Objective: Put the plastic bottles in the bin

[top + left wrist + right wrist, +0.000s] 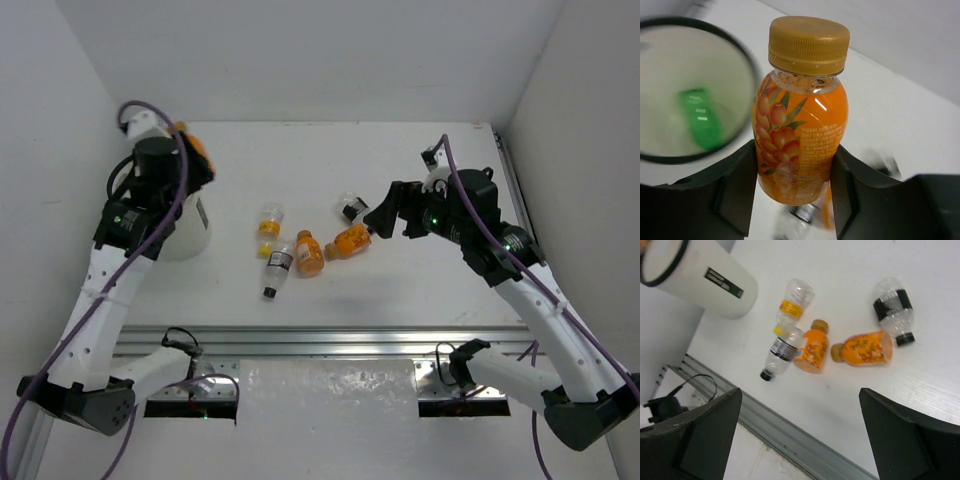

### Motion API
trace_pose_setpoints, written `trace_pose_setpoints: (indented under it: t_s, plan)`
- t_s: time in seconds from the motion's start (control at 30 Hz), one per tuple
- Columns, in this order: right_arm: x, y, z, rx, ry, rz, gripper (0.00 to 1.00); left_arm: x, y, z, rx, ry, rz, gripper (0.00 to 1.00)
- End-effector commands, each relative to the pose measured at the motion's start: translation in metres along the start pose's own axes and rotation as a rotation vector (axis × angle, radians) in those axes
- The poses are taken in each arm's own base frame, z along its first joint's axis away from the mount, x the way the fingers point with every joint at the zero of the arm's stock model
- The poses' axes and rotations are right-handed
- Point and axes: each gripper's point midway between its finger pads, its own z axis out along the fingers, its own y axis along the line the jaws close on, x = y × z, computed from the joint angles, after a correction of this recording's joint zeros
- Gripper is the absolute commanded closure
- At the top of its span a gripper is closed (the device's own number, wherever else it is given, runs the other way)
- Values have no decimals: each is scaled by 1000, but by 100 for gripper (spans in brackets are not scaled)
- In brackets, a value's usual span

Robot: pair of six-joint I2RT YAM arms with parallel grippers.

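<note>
Orange juice bottle (802, 125), gold cap, upright: clamped between the fingers of the left gripper (795, 197), raised near the rim of the white bin (747, 57). Green bottle (702, 122): inside the bin. Lying on the table (400, 150), clustered: second orange bottle (811, 347), third orange bottle (864, 349), yellow-labelled clear bottle (792, 302), black-capped clear bottle (780, 352), black-labelled clear bottle (893, 307). Right gripper (800, 440): fingers spread wide, empty, above the cluster

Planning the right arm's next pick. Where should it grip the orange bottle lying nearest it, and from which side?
Probably mid-body, from above, closing across the label: the orange bottle lies on its side, long flanks free, while the black-capped clear bottle crowds its base.
</note>
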Motion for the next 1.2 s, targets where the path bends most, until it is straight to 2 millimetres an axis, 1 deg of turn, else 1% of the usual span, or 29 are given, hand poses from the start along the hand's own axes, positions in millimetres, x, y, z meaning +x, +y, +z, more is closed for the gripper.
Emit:
trace_pose_setpoints:
  t_s: [0.0,0.03,0.07,0.1,0.13,0.17,0.2,0.23,0.27,0.3,0.33,0.37,0.4,0.43,0.47,0.5,0.53,0.57,0.63,0.7,0.73,0.77,0.8,0.83,0.87,0.9,0.93,1.07,1.17]
  plan:
    - [7,-25,0,133,21,-9,1,-64,94,-20,-402,-203,-113,100]
    - [11,-29,6,139,32,-8,1,-73,111,-21,-460,-224,-125,100]
    - [16,-32,9,144,46,-7,1,-85,143,-26,-555,-257,-157,100]
    - [25,-36,15,151,71,-3,1,-90,156,-21,-580,-254,-164,100]
    - [33,-39,23,152,105,9,1,-90,163,-15,-571,-242,-179,100]
    - [38,-42,29,157,124,16,1,-89,174,-4,-608,-232,-183,93]
    - [43,-44,33,170,139,51,1,-87,173,4,-598,-209,-182,90]
    - [49,-54,41,217,159,81,1,-82,173,13,-586,-183,-191,86]
    - [54,-59,46,240,167,109,1,-76,179,25,-596,-161,-201,79]
    - [57,-61,51,264,167,168,1,-72,181,31,-586,-152,-210,76]
    - [64,-69,61,296,178,203,1,-70,190,36,-600,-154,-226,67]
    - [66,-70,68,310,176,258,1,-64,196,42,-608,-138,-234,61]
    - [68,-71,73,320,180,291,1,-61,196,47,-587,-123,-240,54]
    - [67,-71,80,325,179,326,1,-57,201,50,-593,-112,-249,35]
    - [76,-74,91,353,203,395,1,-52,202,53,-596,-97,-250,26]
    - [82,-77,94,391,220,427,1,-49,205,52,-613,-96,-266,19]
    - [78,-77,99,412,205,446,1,-48,206,49,-622,-102,-270,1]
    - [85,-81,107,446,214,473,1,-50,206,46,-623,-113,-270,0]
    - [70,-74,125,382,162,406,1,-55,200,39,-602,-125,-269,0]
    - [67,-84,140,369,177,244,1,-58,190,32,-548,-121,-251,0]
    - [47,-83,146,369,157,182,1,-62,182,23,-514,-132,-241,0]
    - [53,-103,158,421,203,71,1,-62,172,19,-461,-123,-226,0]
    - [49,-111,165,448,217,24,1,-61,164,16,-420,-120,-211,0]
    - [32,-114,171,460,213,-23,1,-61,154,6,-367,-141,-196,0]
    - [46,-135,184,483,284,-99,1,-58,143,2,-310,-133,-180,0]
    - [46,-143,190,491,303,-125,1,-55,132,-1,-270,-131,-163,0]
    - [38,-147,198,483,302,-154,1,-55,124,-11,-241,-150,-153,0]
    - [50,-179,222,454,397,-280,2,-51,96,-31,-121,-149,-101,0]
    - [61,-182,231,379,440,-328,4,-49,78,-39,-61,-131,-56,0]
